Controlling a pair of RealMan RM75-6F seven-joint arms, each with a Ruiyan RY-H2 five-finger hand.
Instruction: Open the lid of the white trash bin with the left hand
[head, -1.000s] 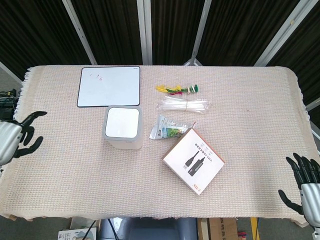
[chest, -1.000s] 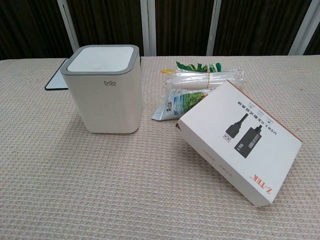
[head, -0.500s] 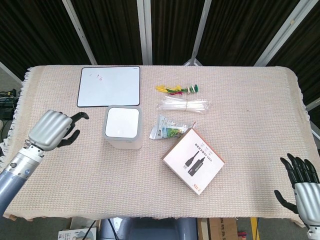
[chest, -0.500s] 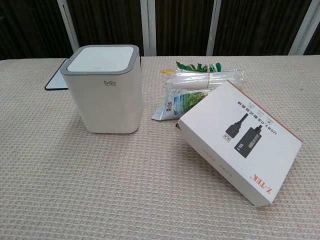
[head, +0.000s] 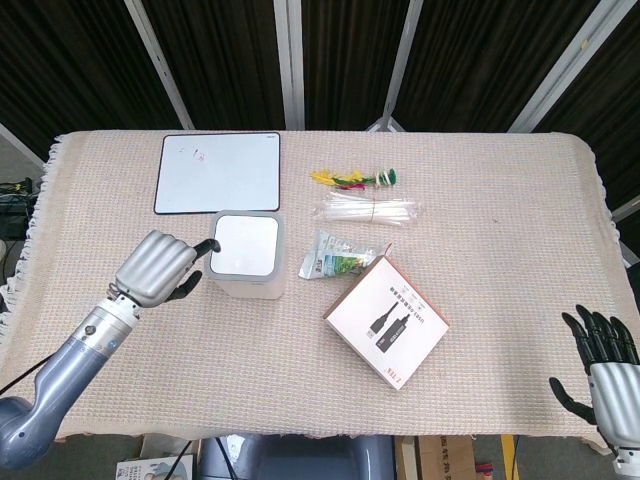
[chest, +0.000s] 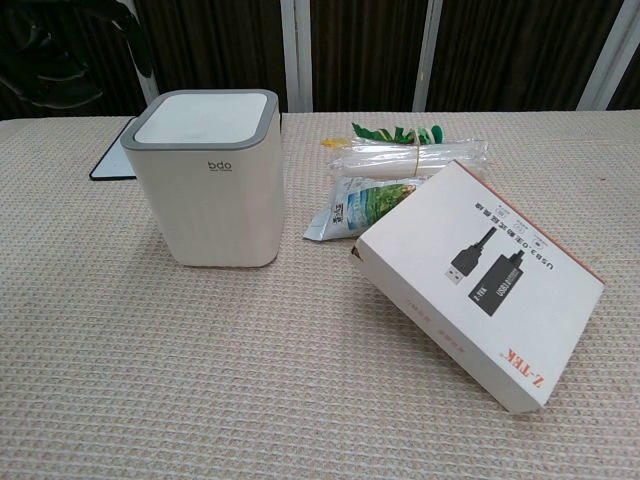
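The white trash bin (head: 246, 270) stands left of the table's middle, its flat white lid (head: 245, 246) down inside a grey rim. The chest view shows the bin (chest: 212, 200) upright, with its lid (chest: 205, 112) level. My left hand (head: 160, 266) is just left of the bin, fingers curled under. One dark finger reaches out to the lid's left rim; I cannot tell if it touches. A dark shape at the chest view's top left looks like this hand (chest: 65, 55). My right hand (head: 605, 368) hangs off the table's front right corner, fingers spread, holding nothing.
A whiteboard (head: 218, 171) lies behind the bin. Right of the bin are a snack packet (head: 335, 260), a bundle of white sticks (head: 367, 211) and a small colourful item (head: 355, 179). A white cable box (head: 386, 320) lies tilted toward the front.
My left hand has moved right across the cloth, from the table's left edge to beside the bin, curling its fingers. The lid has stayed down. The right hand has barely shifted.
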